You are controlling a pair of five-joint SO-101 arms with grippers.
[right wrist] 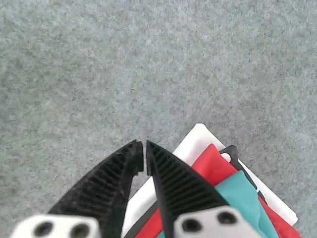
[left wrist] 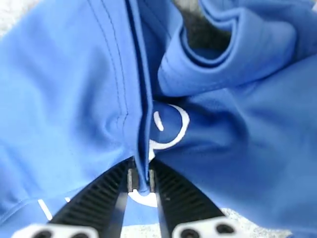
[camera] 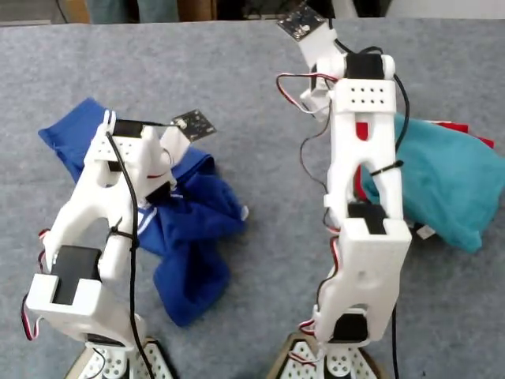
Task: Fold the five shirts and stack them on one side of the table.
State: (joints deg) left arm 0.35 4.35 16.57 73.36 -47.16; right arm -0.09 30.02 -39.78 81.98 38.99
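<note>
Cloth is pinched in the left tool (left wrist: pixel 140 179), its jaws closed tight on a fold of the crumpled blue shirt (camera: pixel 197 229) on the left of the grey table (camera: pixel 237 87). The right tool (right wrist: pixel 144 151) hangs shut and empty just beside the stack (right wrist: pixel 210 167), which is topped by a teal shirt (camera: pixel 446 185).

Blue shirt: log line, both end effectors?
left end effector: shut on blue shirt | right end effector: shut, empty | teal shirt: atop stack
</note>
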